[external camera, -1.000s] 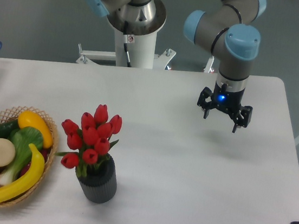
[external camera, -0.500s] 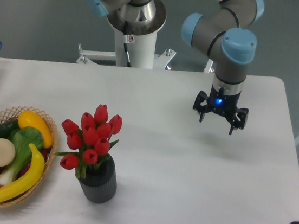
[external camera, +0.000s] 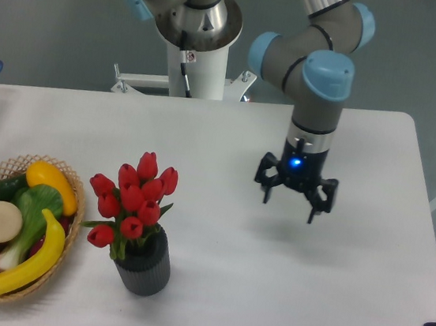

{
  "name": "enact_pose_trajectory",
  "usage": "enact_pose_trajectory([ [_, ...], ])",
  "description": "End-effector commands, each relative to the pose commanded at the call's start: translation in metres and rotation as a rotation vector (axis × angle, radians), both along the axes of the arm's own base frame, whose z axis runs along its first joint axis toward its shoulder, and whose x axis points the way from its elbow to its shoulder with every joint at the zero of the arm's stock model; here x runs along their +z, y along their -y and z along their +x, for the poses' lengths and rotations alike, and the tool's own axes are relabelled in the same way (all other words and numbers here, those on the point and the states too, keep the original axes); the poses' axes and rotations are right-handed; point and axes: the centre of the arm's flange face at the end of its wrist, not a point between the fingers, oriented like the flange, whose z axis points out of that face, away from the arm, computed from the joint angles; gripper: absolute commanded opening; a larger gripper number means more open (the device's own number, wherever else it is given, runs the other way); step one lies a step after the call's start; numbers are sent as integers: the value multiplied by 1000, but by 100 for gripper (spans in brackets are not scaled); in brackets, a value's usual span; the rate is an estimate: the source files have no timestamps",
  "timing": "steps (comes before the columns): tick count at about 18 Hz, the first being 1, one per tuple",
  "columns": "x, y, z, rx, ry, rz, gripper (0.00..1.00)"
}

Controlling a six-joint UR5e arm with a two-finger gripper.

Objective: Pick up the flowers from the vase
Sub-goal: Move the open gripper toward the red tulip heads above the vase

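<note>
The pincer [external camera: 291, 198] hangs above the white table [external camera: 229, 140] with its two fingers spread wide and nothing between them. A blue light shines on its body. Well apart to its left and nearer to the camera, the red tulips [external camera: 132, 198] stand upright in the dark ribbed vase [external camera: 144, 265]. Farther left of the vase, at the table's edge, a wicker basket [external camera: 69, 228] holds plastic fruit and vegetables.
</note>
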Motion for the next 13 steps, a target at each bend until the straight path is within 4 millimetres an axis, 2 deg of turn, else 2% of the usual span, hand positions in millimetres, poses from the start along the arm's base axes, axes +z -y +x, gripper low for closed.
enact_pose_trajectory([
  [2,14,-10,14,-31,-21,17,100],
  [3,18,-22,28,-73,-4,59,100],
  [6,23,-37,46,-179,131,267,100],
  [13,0,-30,67,-369,215,466,100],
])
